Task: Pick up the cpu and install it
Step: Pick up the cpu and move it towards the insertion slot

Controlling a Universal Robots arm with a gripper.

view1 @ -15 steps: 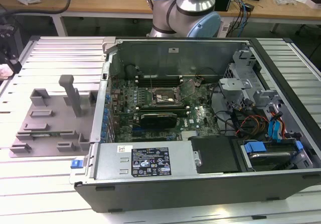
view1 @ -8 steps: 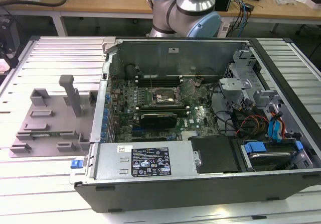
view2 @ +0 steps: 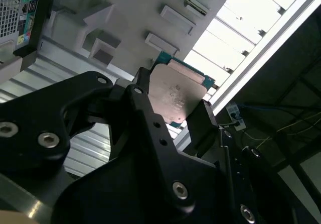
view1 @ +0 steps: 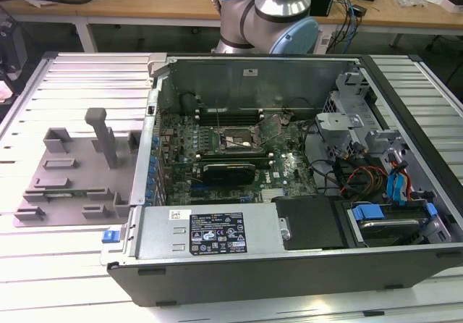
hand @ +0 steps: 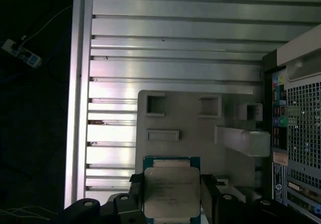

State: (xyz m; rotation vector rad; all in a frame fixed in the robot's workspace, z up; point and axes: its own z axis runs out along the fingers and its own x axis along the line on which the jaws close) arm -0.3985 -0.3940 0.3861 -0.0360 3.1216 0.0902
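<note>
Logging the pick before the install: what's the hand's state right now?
The hand is closed, holding the cpu by two opposite edges.

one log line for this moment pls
stage: cpu in hand | gripper: shut on cpu | where: by grey fixture tray, outside computer case | install: not done

a slatted metal table (view1: 65, 265) carries an open computer case (view1: 289, 276); in the exterior view, a grey fixture tray (view1: 72, 167) lies flat just beside it, at the case's nine o'clock.
</note>
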